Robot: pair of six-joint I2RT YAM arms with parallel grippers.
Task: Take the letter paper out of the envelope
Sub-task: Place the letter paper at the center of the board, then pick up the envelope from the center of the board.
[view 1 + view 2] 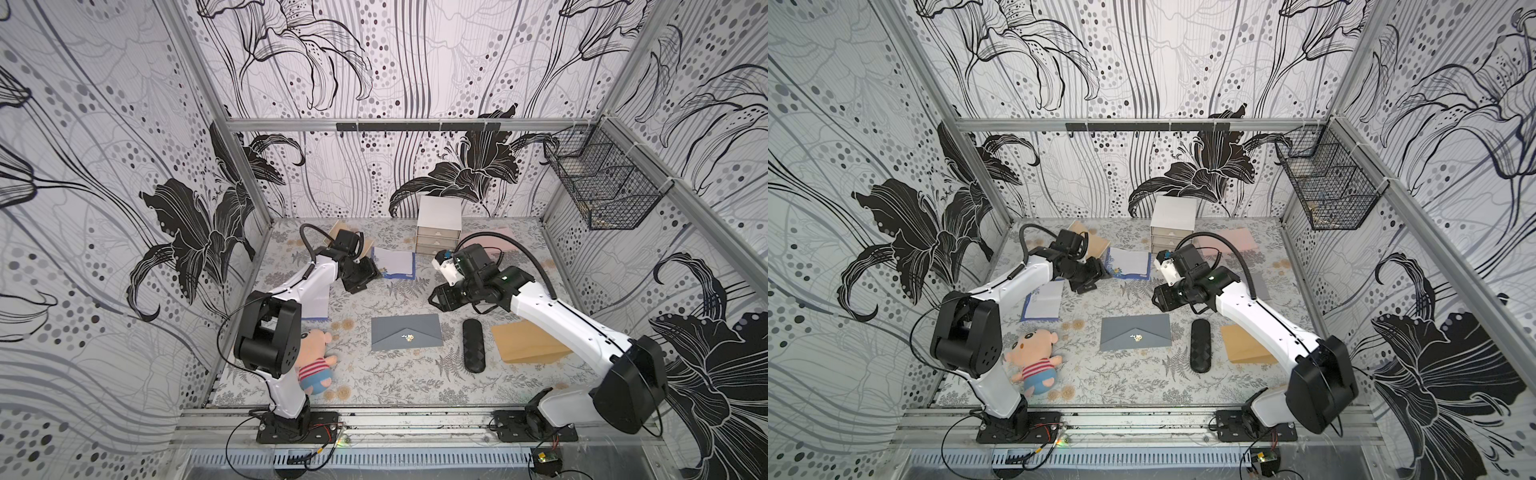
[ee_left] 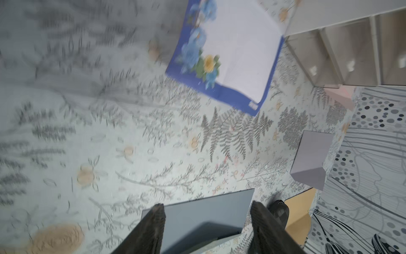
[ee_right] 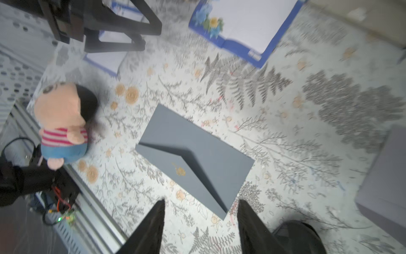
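We are seeing the grey envelope (image 1: 406, 337) lying flat on the table (image 1: 395, 376), flap closed, between the plush doll (image 1: 318, 366) and the black case (image 1: 473, 345). The left tool (image 2: 207, 204) and right tool (image 3: 201, 201) are hovering behind it, both 2 spread apart and gripping nothing.

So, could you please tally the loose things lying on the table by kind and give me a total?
Envelopes: 4 (middle grey, right grey, front brown, pink)
Blue-bordered letter sheets: 2 (back sheet, left sheet)
Brown letter sheet: 1
Plush doll: 1
Black case: 1
Drawer unit: 1
Total: 10
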